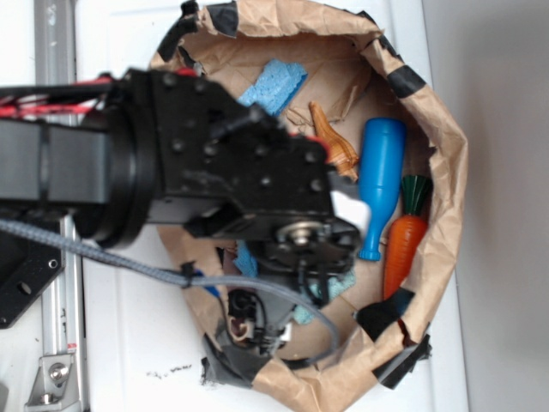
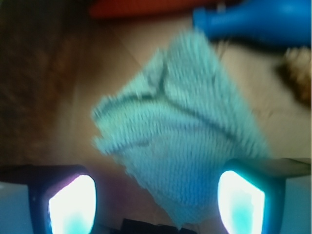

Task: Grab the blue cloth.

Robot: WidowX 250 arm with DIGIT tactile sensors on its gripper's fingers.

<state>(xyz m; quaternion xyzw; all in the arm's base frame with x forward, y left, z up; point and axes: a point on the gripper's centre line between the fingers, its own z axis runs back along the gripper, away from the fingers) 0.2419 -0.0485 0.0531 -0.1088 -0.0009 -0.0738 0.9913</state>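
Wrist view: spread black gripper (image 2: 156,204) straddles rumpled pale teal terry cloth (image 2: 180,141).
Exterior view: black arm hides most of cloth (image 1: 343,283).

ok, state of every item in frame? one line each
gripper: open, fingers either side of the cloth's near corner
cloth: flat on the bag floor, creased, not lifted
sponge: lying flat near the bag's far wall
bottle: on its side beside the carrot
carrot: lying down along the bag wall
paper bag: open, rim rolled down and taped
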